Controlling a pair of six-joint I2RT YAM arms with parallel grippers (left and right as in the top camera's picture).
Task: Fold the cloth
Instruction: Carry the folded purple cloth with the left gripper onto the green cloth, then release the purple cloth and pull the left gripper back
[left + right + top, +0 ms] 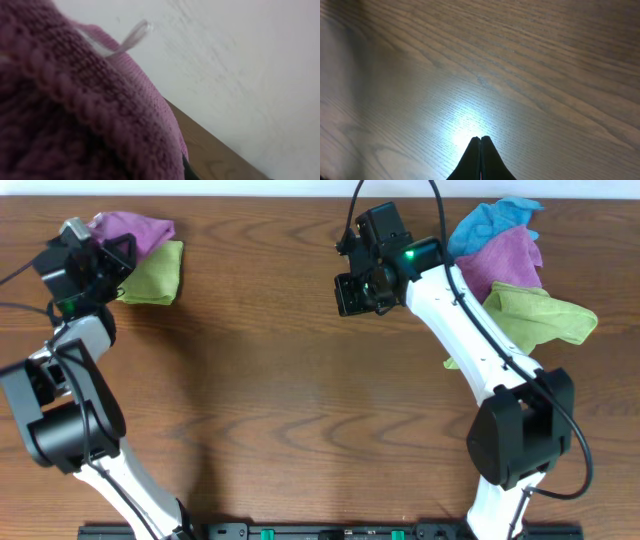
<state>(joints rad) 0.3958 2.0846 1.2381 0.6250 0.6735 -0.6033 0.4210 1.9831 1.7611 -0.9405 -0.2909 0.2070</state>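
Note:
A purple cloth (135, 228) is held up over a folded green cloth (155, 275) at the far left of the wooden table. My left gripper (112, 258) holds this purple cloth. The cloth (75, 115) fills about the left half of the left wrist view and hides the jaws; a white label (132, 37) sticks out of it. My right gripper (352, 292) hovers over bare table at the far middle. In the right wrist view its fingers (480, 138) are pressed together with nothing between them.
A pile of loose cloths sits at the far right: a blue one (490, 220), a purple one (510, 258) and a green one (535, 315). The table's back edge (215, 155) meets a white wall behind the left cloths.

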